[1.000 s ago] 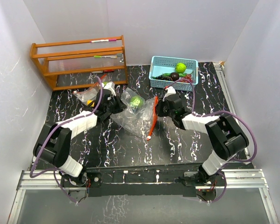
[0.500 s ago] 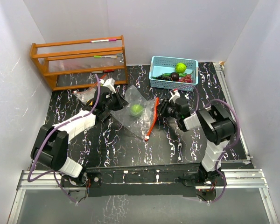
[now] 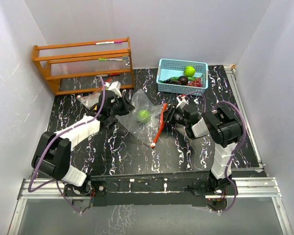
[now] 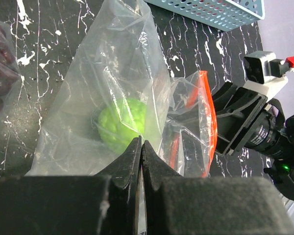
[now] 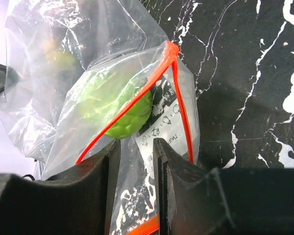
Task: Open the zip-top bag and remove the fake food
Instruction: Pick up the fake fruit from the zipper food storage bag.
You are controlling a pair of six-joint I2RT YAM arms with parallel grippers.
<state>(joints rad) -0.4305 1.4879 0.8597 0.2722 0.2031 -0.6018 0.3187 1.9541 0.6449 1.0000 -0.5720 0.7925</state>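
Note:
A clear zip-top bag (image 3: 137, 120) with a red zip strip (image 3: 159, 125) lies mid-table, a bumpy lime-green ball (image 3: 143, 115) inside. My left gripper (image 3: 123, 109) is shut on the bag's film at its closed end (image 4: 141, 147); the ball (image 4: 121, 123) lies just beyond the tips. My right gripper (image 3: 169, 116) is at the zip end. Its fingers (image 5: 159, 161) stand a narrow gap apart, with the bag's printed lip (image 5: 161, 125) between them and the ball (image 5: 118, 108) behind the red strip (image 5: 132, 103).
A light-blue basket (image 3: 161, 86) at the back right holds a lime-green ball (image 3: 189, 71), a dark round piece (image 3: 183, 80), grapes (image 3: 196, 82) and a long green vegetable (image 3: 170, 79). A second filled bag (image 3: 90, 101) lies by the wooden rack (image 3: 83, 63).
The right arm folded back and its gripper turned and sank a little at the zip. The left gripper lifted the bag's end; the ball rolled a little toward me.

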